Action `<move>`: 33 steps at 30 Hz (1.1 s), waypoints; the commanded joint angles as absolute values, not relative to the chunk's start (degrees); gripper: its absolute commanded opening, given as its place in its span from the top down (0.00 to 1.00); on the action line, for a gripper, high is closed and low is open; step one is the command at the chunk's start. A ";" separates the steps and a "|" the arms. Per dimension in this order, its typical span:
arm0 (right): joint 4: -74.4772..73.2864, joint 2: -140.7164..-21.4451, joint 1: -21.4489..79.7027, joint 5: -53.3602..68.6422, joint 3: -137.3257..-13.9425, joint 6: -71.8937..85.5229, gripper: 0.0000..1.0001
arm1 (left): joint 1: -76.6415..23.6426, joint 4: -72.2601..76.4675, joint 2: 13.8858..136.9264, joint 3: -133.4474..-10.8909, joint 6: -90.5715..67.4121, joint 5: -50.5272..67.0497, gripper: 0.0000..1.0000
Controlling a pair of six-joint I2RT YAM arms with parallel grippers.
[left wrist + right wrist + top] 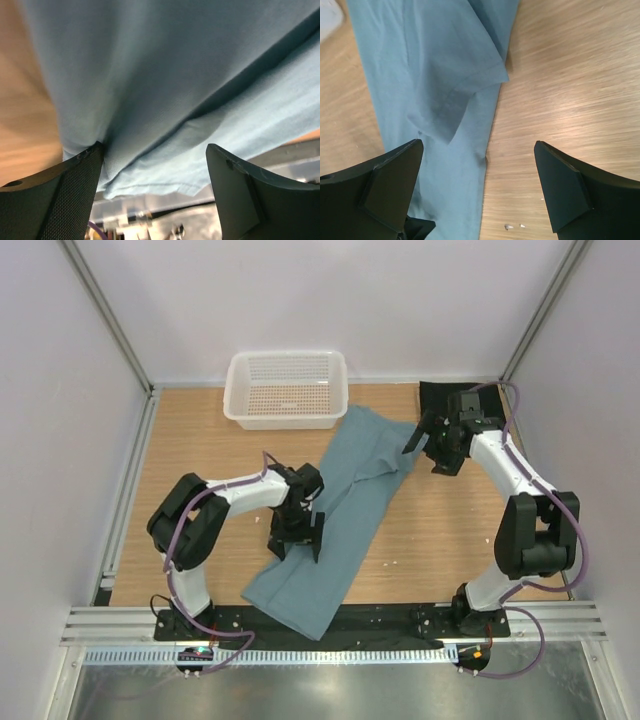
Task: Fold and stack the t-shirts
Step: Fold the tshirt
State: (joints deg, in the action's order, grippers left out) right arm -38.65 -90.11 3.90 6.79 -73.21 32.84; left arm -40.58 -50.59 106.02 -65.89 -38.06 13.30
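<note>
The teal-blue t-shirt (345, 505) lies folded into a long strip, running diagonally from beside the basket to the table's near edge. My left gripper (297, 533) is open and low over the strip's left edge. In the left wrist view (154, 150) the teal cloth (165, 90) fills the space between the jaws, and the left finger (75, 190) touches it. My right gripper (440, 452) is open just right of the shirt's far end. In the right wrist view (477, 145) it hovers over the shirt's right edge and sleeve (465, 85). The black t-shirt (440, 395) lies at the back right. The cream shirt is out of view.
A white mesh basket (287, 390) stands at the back centre, touching the teal shirt's far end. Grey walls and metal rails enclose the wooden table (200, 440). Small white specks (512, 226) lie on the wood beside the shirt.
</note>
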 commanded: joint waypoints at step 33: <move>-10.63 -107.30 5.80 29.27 -72.58 48.34 0.00 | -46.76 -56.95 89.65 -73.39 -48.96 18.90 0.17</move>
State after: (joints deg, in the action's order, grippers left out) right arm -13.63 -105.21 5.04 28.86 -66.92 46.61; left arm -47.51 -55.92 92.88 -73.89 -48.12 19.20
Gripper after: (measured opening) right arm 0.996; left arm 0.832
